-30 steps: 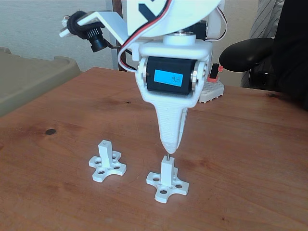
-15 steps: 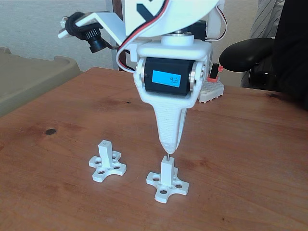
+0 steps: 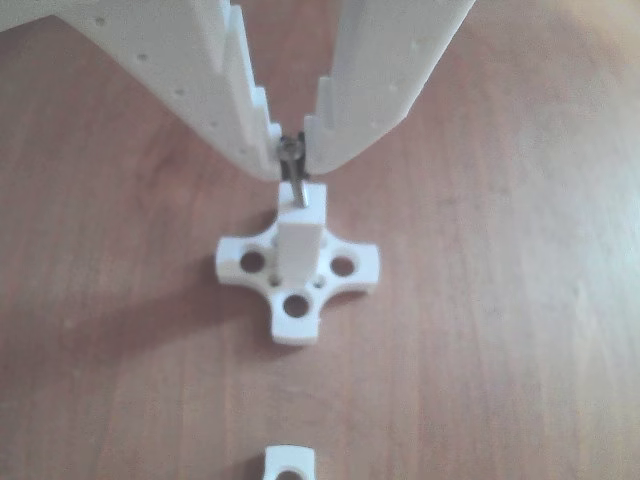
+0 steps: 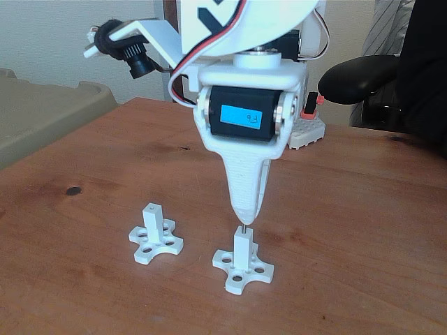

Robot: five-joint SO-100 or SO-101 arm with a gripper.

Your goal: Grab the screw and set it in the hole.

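My white gripper (image 3: 291, 150) (image 4: 244, 216) points straight down over a white square post (image 3: 299, 240) (image 4: 242, 248) on a cross-shaped base. It is shut on the thin grey screw (image 3: 293, 180) (image 4: 244, 227), pinching its head. The screw's shaft hangs down and its tip meets the hole at the top of the post; the hole itself is hidden by the screw. A second, alike post (image 4: 152, 222) stands to the left in the fixed view, and a corner of its base (image 3: 289, 462) shows at the bottom of the other view.
The brown wooden table (image 4: 363, 230) is bare around both bases. A white breadboard-like part (image 4: 308, 131) lies behind the arm. A dark armrest (image 4: 360, 77) and a beige surface (image 4: 42, 115) flank the table at the back.
The gripper has stayed still over the post; the screw stays pinched at the post's top. The bases have not moved.
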